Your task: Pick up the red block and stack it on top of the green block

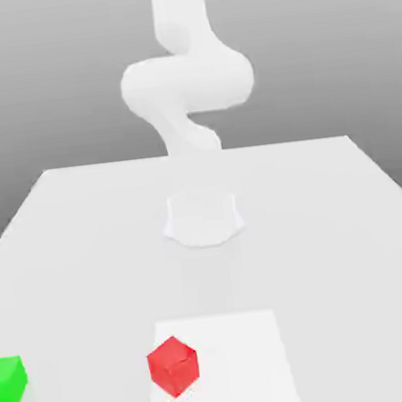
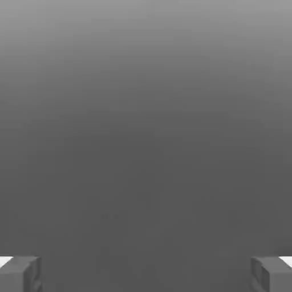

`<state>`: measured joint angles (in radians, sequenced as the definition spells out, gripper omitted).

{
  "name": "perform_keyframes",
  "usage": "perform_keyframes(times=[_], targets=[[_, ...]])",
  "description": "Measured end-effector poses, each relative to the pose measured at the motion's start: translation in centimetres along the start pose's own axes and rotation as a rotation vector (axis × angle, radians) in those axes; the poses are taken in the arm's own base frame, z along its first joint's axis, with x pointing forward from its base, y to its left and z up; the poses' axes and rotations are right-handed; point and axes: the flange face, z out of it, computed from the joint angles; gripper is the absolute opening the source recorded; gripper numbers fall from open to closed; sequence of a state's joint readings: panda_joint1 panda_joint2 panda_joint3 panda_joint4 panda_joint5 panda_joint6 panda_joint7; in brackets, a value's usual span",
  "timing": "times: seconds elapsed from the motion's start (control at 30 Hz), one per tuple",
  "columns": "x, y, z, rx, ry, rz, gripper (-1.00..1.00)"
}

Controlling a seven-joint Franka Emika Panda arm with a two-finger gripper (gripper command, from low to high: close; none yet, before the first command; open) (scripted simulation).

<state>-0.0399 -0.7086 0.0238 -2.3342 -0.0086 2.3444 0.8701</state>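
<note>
At the near end of the table (image 1: 333,251), in the exterior view, the red block (image 1: 173,366) sits at the left side of a white patch (image 1: 237,372), turned so that an upright edge faces the camera. The green block (image 1: 9,382) is well apart from it, toward the exterior view's left, partly cut off by the picture's border and with one side squarely facing the camera. The two blocks are roughly level with each other, and the red one is not stacked.

Farther back, the arm's pale base (image 1: 203,217) is near the middle of the table. Above it rises the white arm (image 1: 188,83), bent, against a grey background (image 1: 328,49).

In the hand view, the gripper (image 2: 146,275) is wide open, its two fingers far apart at opposite sides, holding nothing between them.
</note>
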Motion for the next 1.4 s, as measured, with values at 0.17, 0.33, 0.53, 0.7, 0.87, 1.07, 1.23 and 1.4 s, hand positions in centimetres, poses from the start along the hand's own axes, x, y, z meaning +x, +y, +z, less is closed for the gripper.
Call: perform_keyframes(times=[0.17,0.33,0.53,0.7,0.87,1.07,1.23,1.4], targets=[[-0.9,2.7,11.3,-0.164,-0.061,0.146,0.00],[-2.9,7.5,21.1,-0.319,-0.121,0.292,0.00],[-7.1,15.1,30.5,-0.497,-0.195,0.474,0.00],[-11.9,22.1,36.0,-0.642,-0.258,0.635,0.00],[-15.2,25.6,40.4,-0.677,-0.275,0.673,0.00],[-16.2,26.7,41.8,-0.678,-0.275,0.673,-1.00],[-15.4,25.8,40.7,-0.677,-0.275,0.674,-1.00],[-10.7,25.4,37.6,-0.687,-0.259,0.721,-1.00]])
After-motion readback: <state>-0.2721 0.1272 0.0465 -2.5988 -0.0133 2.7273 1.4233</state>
